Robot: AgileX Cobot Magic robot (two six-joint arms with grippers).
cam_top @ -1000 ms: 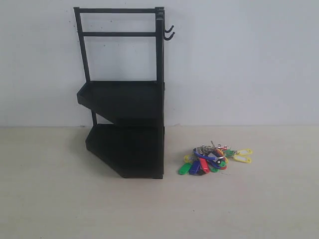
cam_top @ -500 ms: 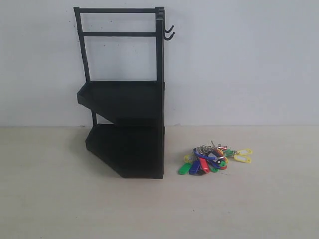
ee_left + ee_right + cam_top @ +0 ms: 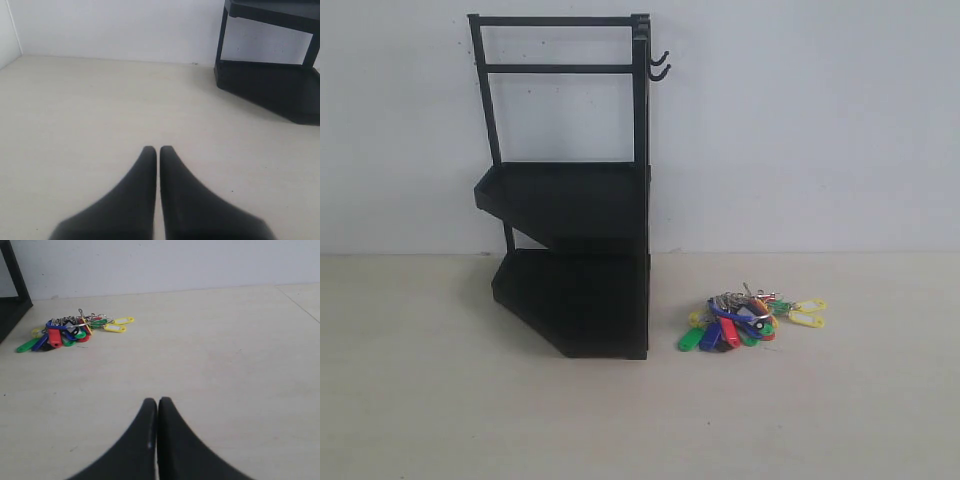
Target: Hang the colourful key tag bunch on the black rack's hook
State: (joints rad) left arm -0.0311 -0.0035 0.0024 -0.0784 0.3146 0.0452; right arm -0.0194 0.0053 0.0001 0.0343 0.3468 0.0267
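Note:
The colourful key tag bunch [image 3: 750, 320] lies flat on the pale table, just right of the black rack [image 3: 570, 200]. Two small hooks [image 3: 660, 66] stick out from the rack's upper right corner, both bare. In the right wrist view the bunch [image 3: 75, 330] lies well ahead of my right gripper [image 3: 157, 402], which is shut with nothing in it. My left gripper [image 3: 158, 150] is also shut and holds nothing; the rack's lower tier [image 3: 270, 85] stands far ahead of it. Neither gripper shows in the exterior view.
A white wall stands right behind the rack. The pale table [image 3: 840, 420] stretches to both sides, and a seam [image 3: 300, 302] in its surface shows in the right wrist view.

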